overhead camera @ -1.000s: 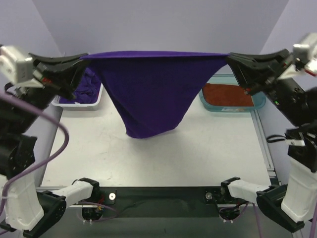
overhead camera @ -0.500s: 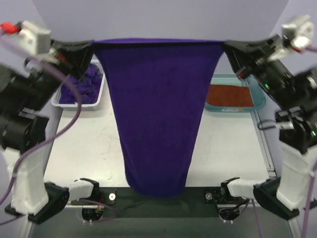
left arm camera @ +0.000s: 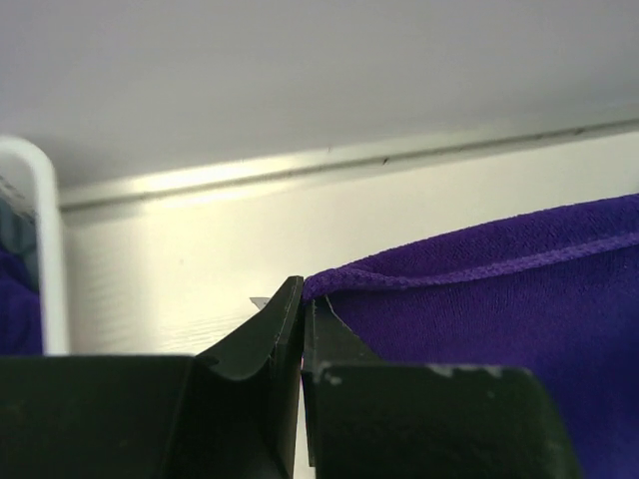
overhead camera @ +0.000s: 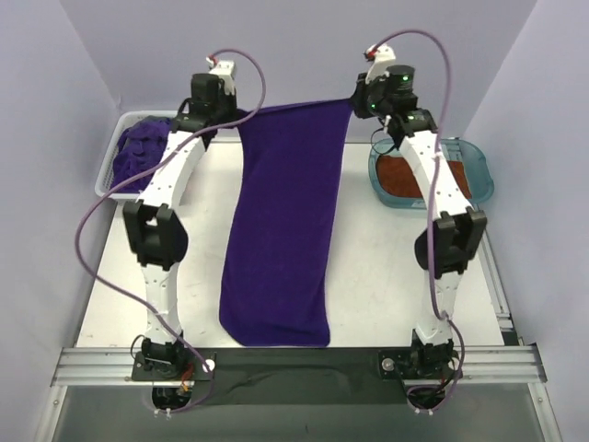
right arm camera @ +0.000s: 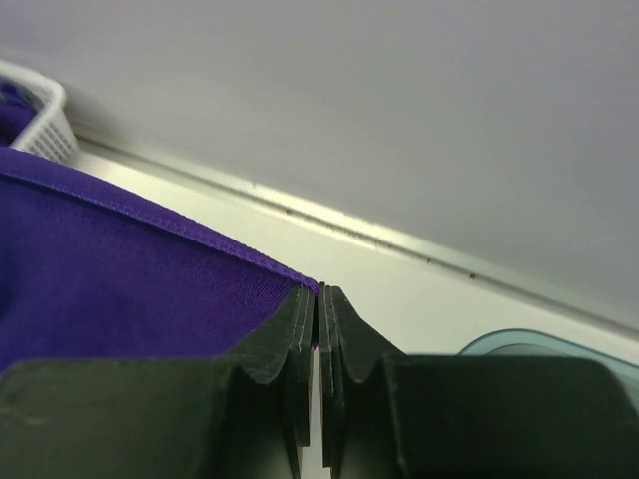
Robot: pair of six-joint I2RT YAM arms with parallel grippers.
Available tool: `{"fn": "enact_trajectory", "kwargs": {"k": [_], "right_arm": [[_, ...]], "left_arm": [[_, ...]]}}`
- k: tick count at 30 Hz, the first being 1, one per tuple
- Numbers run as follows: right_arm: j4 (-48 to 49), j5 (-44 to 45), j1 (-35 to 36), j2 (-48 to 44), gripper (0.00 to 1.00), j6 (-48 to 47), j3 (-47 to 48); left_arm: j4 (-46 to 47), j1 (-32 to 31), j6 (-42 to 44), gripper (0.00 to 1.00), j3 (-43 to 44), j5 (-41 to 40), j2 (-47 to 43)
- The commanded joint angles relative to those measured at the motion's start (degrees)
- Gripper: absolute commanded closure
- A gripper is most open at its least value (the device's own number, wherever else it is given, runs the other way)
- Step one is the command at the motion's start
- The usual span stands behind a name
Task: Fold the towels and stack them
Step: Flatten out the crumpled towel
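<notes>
A deep purple towel (overhead camera: 281, 230) is stretched long over the middle of the table, its near end by the front edge. My left gripper (overhead camera: 241, 120) is shut on its far left corner (left arm camera: 329, 284). My right gripper (overhead camera: 353, 101) is shut on its far right corner (right arm camera: 290, 279). Both arms reach to the far side and hold that edge taut well above the table. More purple towels (overhead camera: 140, 147) are heaped in the white basket. A rust-orange towel (overhead camera: 405, 177) lies flat in the teal tray.
The white slotted basket (overhead camera: 109, 184) stands at the far left, its rim showing in the left wrist view (left arm camera: 40, 239). The teal tray (overhead camera: 474, 161) stands at the far right, its edge in the right wrist view (right arm camera: 539, 344). The back wall is close behind both grippers.
Both arms have swung from high and near the camera out to the far side of the table. The hanging purple towel has been carried along and stretched out over the table.
</notes>
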Motion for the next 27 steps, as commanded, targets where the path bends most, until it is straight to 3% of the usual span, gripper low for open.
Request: {"fn": "enact_trajectory", "kwargs": {"k": [1,6,12,19,23,27], "right_arm": [[8.92,2.5,-1.75,2.87,1.0,-0.93,0.82],[12.87,3.64,-1.92,8.67,1.0,-1.38,0.03],[15.95,2.59,-2.1,8.07,1.0,-1.29,-3.38],[18.07,-0.4,-2.01,2.89,1.0,-0.85,-14.44],[17.98,-1.37,-2.1,-0.45,1.0,0.03,-21.66],[17.1,-1.99,-2.19,-6.95,1.0,0.38,-27.47]], "left_arm": [[2.32,2.29,-1.56,1.0,6.37,-4.73,6.08],[4.61,2.73,-3.31,1.0,7.97,-3.85,12.25],[11.72,3.08,-4.11,1.0,1.29,-2.27,7.61],[21.04,3.17,-3.05,1.0,-14.7,2.75,0.04],[20.61,3.17,-4.02,1.0,-22.33,4.41,-2.86],[21.39,3.17,-4.55,1.0,-30.25,4.77,-11.19]]}}
